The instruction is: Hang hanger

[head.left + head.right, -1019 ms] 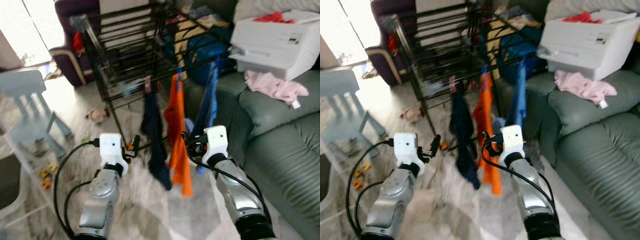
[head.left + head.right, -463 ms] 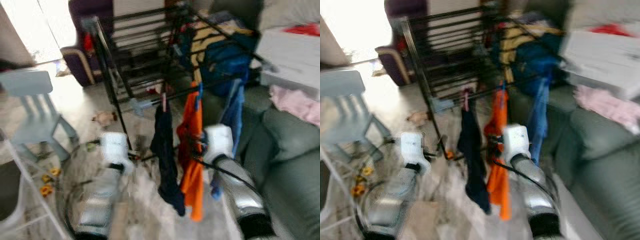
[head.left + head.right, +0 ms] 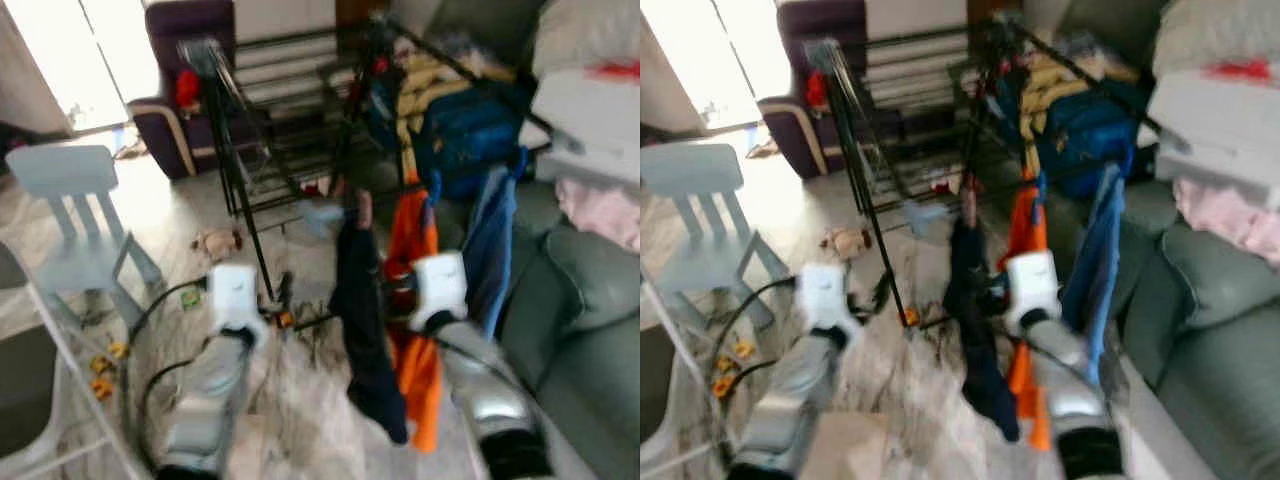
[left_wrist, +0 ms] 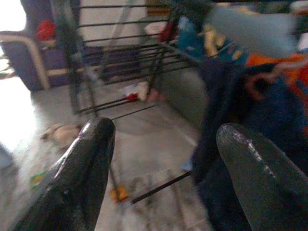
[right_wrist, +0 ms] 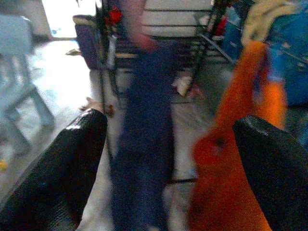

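A dark navy garment (image 3: 365, 320) is seen hanging from a pinkish hanger (image 3: 364, 207) on a rail of the black drying rack (image 3: 290, 110), at the rack's near left corner. Just right of it an orange garment (image 3: 415, 300) and a blue garment (image 3: 495, 250) are hung from the same rack.

The right pincer (image 5: 168, 159) is held near the navy and orange garments, its fingers spread wide with nothing between them. The left pincer (image 4: 163, 168) is raised left of the navy garment, likewise wide open and empty, pointed at the rack's foot.

A green sofa (image 3: 590, 320) is seen at right, a pale blue chair (image 3: 85, 220) at left, and a purple armchair (image 3: 185, 70) at far left.
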You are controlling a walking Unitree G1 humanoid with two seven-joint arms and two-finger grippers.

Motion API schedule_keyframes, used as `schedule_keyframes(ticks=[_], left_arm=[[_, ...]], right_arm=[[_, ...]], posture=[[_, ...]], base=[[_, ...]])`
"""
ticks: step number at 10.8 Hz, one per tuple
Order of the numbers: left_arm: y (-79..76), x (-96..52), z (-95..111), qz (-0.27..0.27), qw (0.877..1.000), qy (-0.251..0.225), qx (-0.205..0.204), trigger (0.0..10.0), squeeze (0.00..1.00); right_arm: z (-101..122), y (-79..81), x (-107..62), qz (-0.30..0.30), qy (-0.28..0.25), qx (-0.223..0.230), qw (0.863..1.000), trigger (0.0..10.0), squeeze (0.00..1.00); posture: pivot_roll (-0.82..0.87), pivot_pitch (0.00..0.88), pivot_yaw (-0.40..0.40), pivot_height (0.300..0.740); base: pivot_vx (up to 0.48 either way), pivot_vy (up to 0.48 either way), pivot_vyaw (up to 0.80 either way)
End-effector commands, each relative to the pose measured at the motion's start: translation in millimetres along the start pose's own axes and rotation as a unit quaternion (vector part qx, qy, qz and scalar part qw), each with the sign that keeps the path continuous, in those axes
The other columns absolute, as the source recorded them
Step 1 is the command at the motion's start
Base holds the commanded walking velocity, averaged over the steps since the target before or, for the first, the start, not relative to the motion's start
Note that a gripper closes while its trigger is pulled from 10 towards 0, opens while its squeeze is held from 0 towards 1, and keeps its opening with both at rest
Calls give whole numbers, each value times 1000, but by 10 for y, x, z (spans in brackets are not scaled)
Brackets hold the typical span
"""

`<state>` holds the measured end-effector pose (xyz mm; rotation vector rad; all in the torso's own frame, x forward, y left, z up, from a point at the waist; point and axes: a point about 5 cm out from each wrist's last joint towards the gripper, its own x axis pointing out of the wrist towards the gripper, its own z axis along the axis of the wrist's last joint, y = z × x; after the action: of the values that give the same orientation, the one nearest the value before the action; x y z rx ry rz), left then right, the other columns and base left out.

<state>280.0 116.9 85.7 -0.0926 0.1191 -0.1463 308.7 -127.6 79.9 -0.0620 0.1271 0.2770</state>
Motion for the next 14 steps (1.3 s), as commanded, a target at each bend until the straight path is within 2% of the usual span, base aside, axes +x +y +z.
schedule_keyframes(ticks=[1,4,7,9,12,13,14], left_arm=[[-48,12,34,-7,1000,-5,-5,10000,0],[-145,-3,11,-37,999,6,5,10000,0],[-162,21,-2,-46,998,11,52,10000,0],[-81,14,3,-36,997,11,63,10000,0],[-91,28,18,-32,997,9,71,10000,0],[-103,18,14,-32,997,8,72,10000,0],[-96,4,6,-31,997,8,72,10000,0]], right_arm=[[23,-58,8,-10,-1,-7,1000,10000,0],[-40,-104,1,-30,27,-22,999,10000,0],[-144,-97,81,-14,83,-17,996,10000,0],[-116,4,238,-2,91,-12,996,10000,0],[-92,183,389,33,107,-11,994,10000,0],[-101,193,392,35,105,-15,994,10000,0],[-91,79,377,-8,96,-21,995,10000,0]], posture=[[-93,0,69,740],[-95,0,71,740],[-92,0,75,740],[-81,0,77,740],[-71,0,66,740],[-70,0,63,740],[-69,0,62,740]], base=[[0,0,0],[0,0,0],[0,0,0],[0,0,0],[0,0,0],[0,0,0],[0,0,0]])
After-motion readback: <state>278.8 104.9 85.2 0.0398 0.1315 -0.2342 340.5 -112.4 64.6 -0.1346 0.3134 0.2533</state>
